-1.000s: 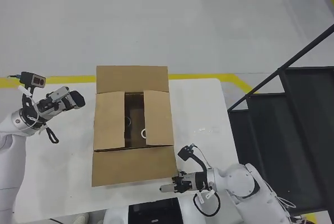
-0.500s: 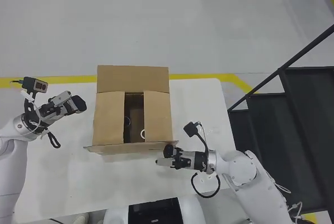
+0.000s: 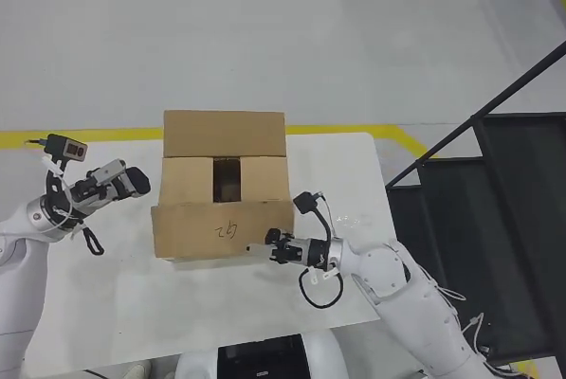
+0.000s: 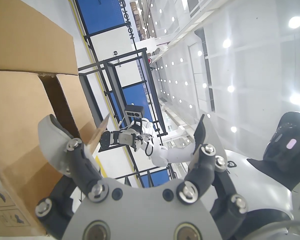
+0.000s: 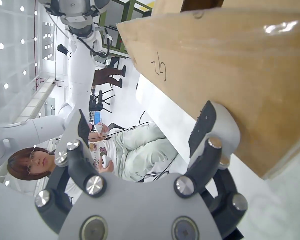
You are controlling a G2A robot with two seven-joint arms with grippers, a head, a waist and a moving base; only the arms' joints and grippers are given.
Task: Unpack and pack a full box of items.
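The left gripper (image 3: 134, 180) sits over the left part of the white table (image 3: 339, 171), just beside the left wall of the cardboard box (image 3: 190, 180). In the left wrist view, the left gripper (image 4: 125, 126) has its jaws spread wide and holds nothing. One finger (image 4: 55, 136) overlaps the box wall (image 4: 20, 116), but contact cannot be confirmed. The box stands at the middle of the table. Its far flap (image 3: 226, 133) is laid outward and the two side flaps are folded inward, with a dark gap (image 3: 227, 178) between them. The near flap (image 3: 216, 230) is raised at a tilt, and a handwritten mark (image 3: 228, 228) shows on its outer face. The right gripper (image 3: 262, 251) is at the lower right edge of that flap. In the right wrist view, the right gripper (image 5: 145, 113) has its jaws parted wide and grips nothing. One finger (image 5: 215, 126) presses on the flap's outer face (image 5: 240, 63), and the other hangs free. This view gives the mark (image 5: 160, 69) at close range. The left wrist view shows the right gripper (image 4: 107, 138) farther off, at the flap edge. The box interior is too dark to make out in any view.
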